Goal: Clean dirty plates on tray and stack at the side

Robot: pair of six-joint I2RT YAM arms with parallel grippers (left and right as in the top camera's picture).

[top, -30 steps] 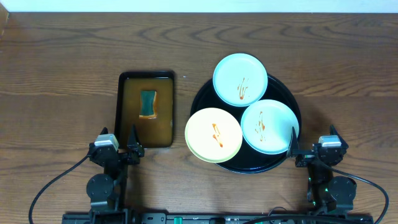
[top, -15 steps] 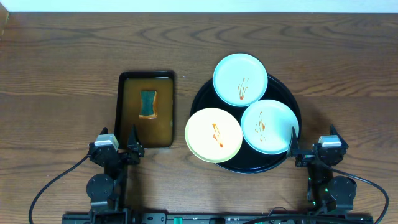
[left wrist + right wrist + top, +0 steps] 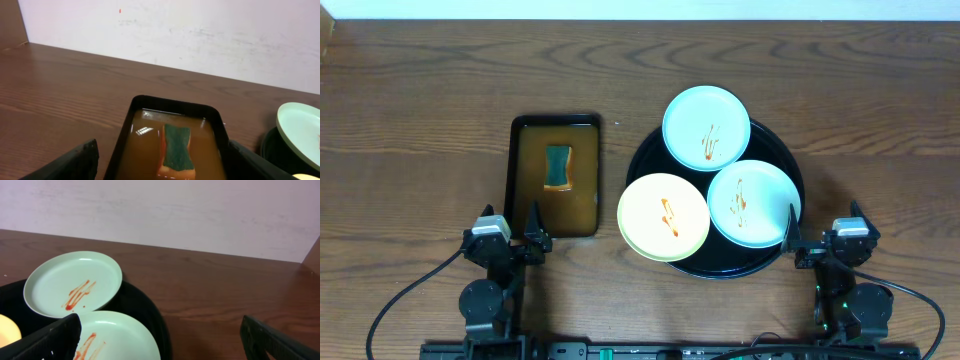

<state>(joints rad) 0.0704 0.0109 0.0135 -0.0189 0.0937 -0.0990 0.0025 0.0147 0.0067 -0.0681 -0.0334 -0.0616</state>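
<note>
- On the round black tray [image 3: 645,165], at the right of the table [image 3: 420,120], a pale blue plate [image 3: 707,122] is lying at the far side, a second pale blue plate [image 3: 753,203] at the near right, and a cream plate [image 3: 664,217] is overhanging the near-left rim; each is carrying orange-brown streaks
- Nothing is looking wiped or stacked yet, so the opening step is probably fetching the sponge [image 3: 558,166], which is soaking in the rectangular tray [image 3: 555,118] of brownish liquid
- To do it well, the left gripper [image 3: 510,222] should be closing across the sponge's narrow width and lifting slowly, letting drips fall first
- That gripper is standing wide open, holding nothing, by the rectangular tray's near edge
- The right gripper [image 3: 823,228] is gaping wide too, empty, beside the round tray's near-right rim; whether a finger is touching it I cannot tell
</note>
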